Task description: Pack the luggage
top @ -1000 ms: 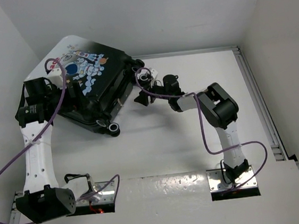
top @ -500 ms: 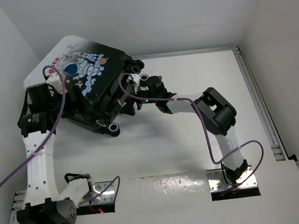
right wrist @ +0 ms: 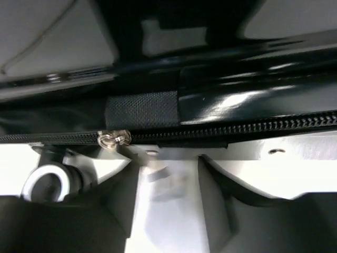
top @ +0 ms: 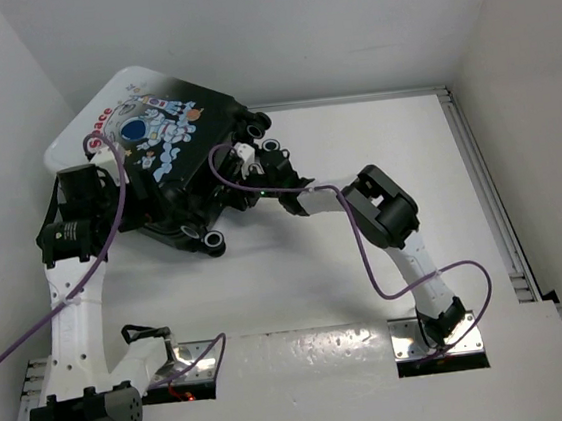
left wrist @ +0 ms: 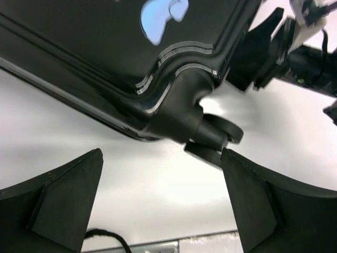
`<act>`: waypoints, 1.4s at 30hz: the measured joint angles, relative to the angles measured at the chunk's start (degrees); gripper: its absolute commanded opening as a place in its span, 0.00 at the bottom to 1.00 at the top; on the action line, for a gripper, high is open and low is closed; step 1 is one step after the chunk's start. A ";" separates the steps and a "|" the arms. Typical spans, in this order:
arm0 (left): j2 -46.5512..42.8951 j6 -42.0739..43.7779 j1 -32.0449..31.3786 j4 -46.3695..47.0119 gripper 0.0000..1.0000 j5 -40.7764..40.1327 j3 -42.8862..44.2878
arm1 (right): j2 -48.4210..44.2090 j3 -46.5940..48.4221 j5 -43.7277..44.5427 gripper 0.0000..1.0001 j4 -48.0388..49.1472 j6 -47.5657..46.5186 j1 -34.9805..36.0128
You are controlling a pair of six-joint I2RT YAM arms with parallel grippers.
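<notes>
The luggage lies flat at the table's back left, astronaut print up, its shell halves together. My left gripper is at its near left side, fingers wide open and holding nothing. In the left wrist view the luggage's black corner and a caster sit just beyond my left gripper. My right gripper is pressed up to the luggage's right edge. In the right wrist view my right gripper faces the zipper, with the silver slider over its left finger. Its fingers stand apart around a blurred pull tab.
White walls close in behind and on both sides. A metal rail runs along the table's right edge. Purple cables loop from both arms. Black casters stick out from the luggage's near corner.
My right arm has reached left across the table, bringing its gripper from beside the casters up against the luggage's zipper edge. The left wrist has slid slightly toward me.
</notes>
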 measured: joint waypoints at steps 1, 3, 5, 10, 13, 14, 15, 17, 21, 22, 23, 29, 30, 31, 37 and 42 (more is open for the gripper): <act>-0.07 -0.17 -0.04 -0.46 1.00 0.37 -0.24 | 0.15 -0.24 0.24 0.28 0.74 0.15 0.00; -0.31 -0.52 -0.07 -2.23 1.00 1.27 -0.81 | 0.17 -1.36 0.63 0.13 3.58 0.33 0.00; -0.59 -0.76 -0.07 -4.26 1.00 2.34 -1.49 | 0.17 -2.16 0.39 0.08 5.99 0.22 0.04; -0.76 -1.68 0.63 -7.50 1.00 3.02 -2.45 | 0.28 -2.29 0.39 0.00 7.67 0.28 0.57; -0.98 -2.64 2.29 -8.22 1.00 3.89 -2.51 | 0.79 -2.25 0.20 0.00 8.39 0.11 0.74; -1.18 -2.89 2.84 -8.41 1.00 4.42 -2.51 | 0.87 -2.25 0.20 0.00 8.57 -0.11 0.79; -1.36 -3.10 3.15 -8.66 1.00 5.07 -2.51 | 0.87 -2.23 0.24 0.00 8.59 -0.42 0.87; -1.95 -3.63 3.43 -9.18 1.00 6.36 -2.51 | 0.90 -2.19 0.76 0.00 8.59 -1.38 1.31; -3.02 -4.00 3.43 -10.43 1.00 7.15 -2.51 | 0.90 -2.19 2.23 0.00 8.63 -3.74 2.78; -3.13 -4.02 3.43 -10.45 1.00 7.08 -2.54 | 0.90 -2.19 2.43 0.00 8.59 -4.31 3.45; -3.19 -4.13 3.43 -10.43 1.00 7.02 -2.69 | 0.90 -2.19 2.34 0.00 8.59 -4.66 4.02; -3.98 -5.01 3.48 -10.40 1.00 6.82 -6.27 | 0.87 -2.19 3.17 0.15 8.55 -5.42 8.00; -4.02 -5.11 3.50 -10.34 1.00 6.73 -6.82 | 0.87 -2.19 3.32 0.19 8.55 -5.40 8.24; -4.07 -5.27 3.52 -10.34 1.00 6.47 -7.23 | 0.87 -2.19 3.63 0.23 8.57 -5.42 8.44; -4.31 -5.75 3.56 -9.62 1.00 5.68 -7.50 | 0.85 -2.19 4.09 0.32 9.01 -4.31 9.14; -4.39 -5.95 3.56 -9.29 1.00 5.49 -7.54 | 0.85 -2.19 4.02 0.37 9.42 -2.97 8.85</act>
